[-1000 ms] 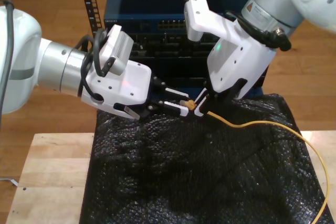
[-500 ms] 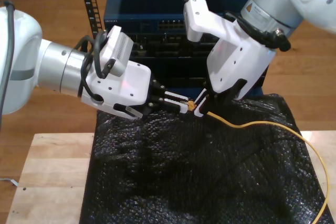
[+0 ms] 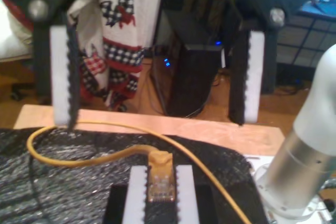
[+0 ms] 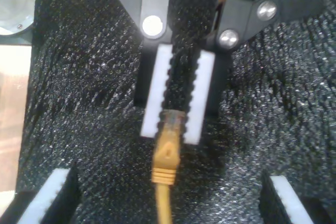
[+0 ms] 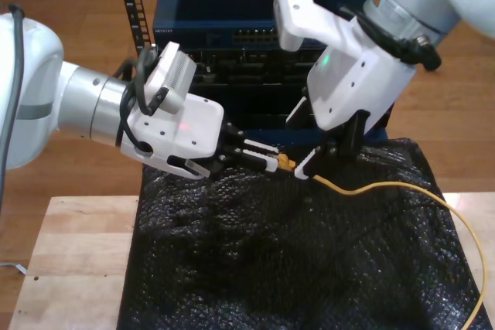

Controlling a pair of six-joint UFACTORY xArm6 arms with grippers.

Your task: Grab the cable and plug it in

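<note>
The yellow-orange cable runs over the black padded mat and off toward the exterior view's right. Its plug is clamped between the white pads of my second gripper, which is shut on it. That gripper belongs to the arm on the exterior view's left. My first gripper, on the arm at the exterior view's right, hangs open just past the plug and above the cable. The first wrist view shows the first gripper's fingers spread wide, with the plug held beyond them.
A blue rack unit with rows of ports stands right behind the two grippers. The mat covers a wooden table, whose bare top shows at the exterior view's left. The cable's slack loops on the mat.
My second gripper has closed its fingers onto the plug. My first gripper has let go of the cable, opened, and drawn back a little toward the exterior view's right.
</note>
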